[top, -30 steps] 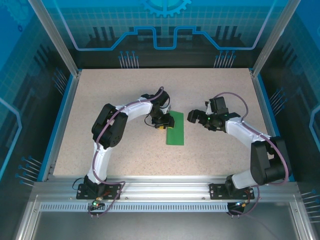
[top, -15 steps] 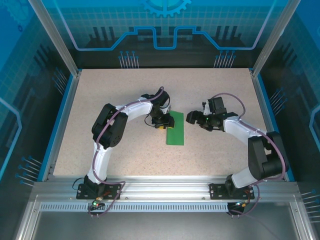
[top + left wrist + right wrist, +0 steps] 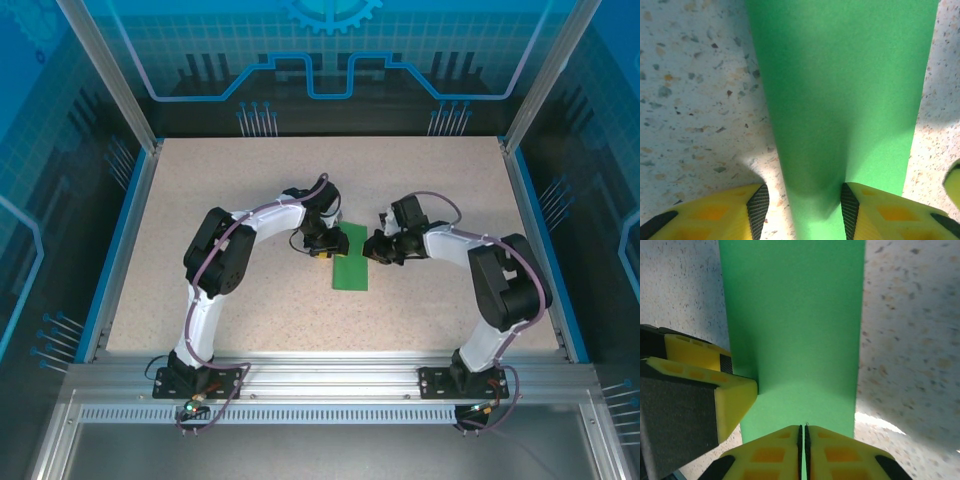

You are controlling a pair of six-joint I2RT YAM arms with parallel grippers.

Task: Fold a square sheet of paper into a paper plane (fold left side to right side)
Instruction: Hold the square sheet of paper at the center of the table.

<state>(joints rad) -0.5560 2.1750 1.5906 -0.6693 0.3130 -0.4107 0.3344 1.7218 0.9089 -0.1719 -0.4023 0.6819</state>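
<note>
Sheet, paper, square, 1 off: the square sheet of paper (image 3: 351,258), bright green, matte, lying near the middle of the table (image 3: 230,190) as a narrow doubled strip, long side running away from the arm bases.

Tooling, 2 off:
- left gripper (image 3: 322,246): standing about midway along the strip's left edge with jaws parted, clamping nothing. Resting 1 finger (image 3: 890,210) over the paper and the other finger (image 3: 710,217) on bare table just beside it.
- right gripper (image 3: 376,247): moving in above the strip's right edge, jaws closed tip to tip over the green surface. Not yet pressing on it.

Hazards, as judged:
- Risking a pivot of the strip about its 1 pinned spot, through any sideways push from the closed tips.
- Risking the 2 layers creeping apart and the edges ending up misaligned, through dragging along the top layer alone.
- Risking a buckle or tear, through pressing hard on thin paper while moving.
- Risking finger-to-finger contact, with both grippers working just beside each other around the middle of the strip's length.

Markings: showing no brand, label or lettering on the paper, the yellow fingers or the table. Showing a gear graphic (image 3: 330,12) and line pattern on the blue enclosure panels, carrying no legible words.
</note>
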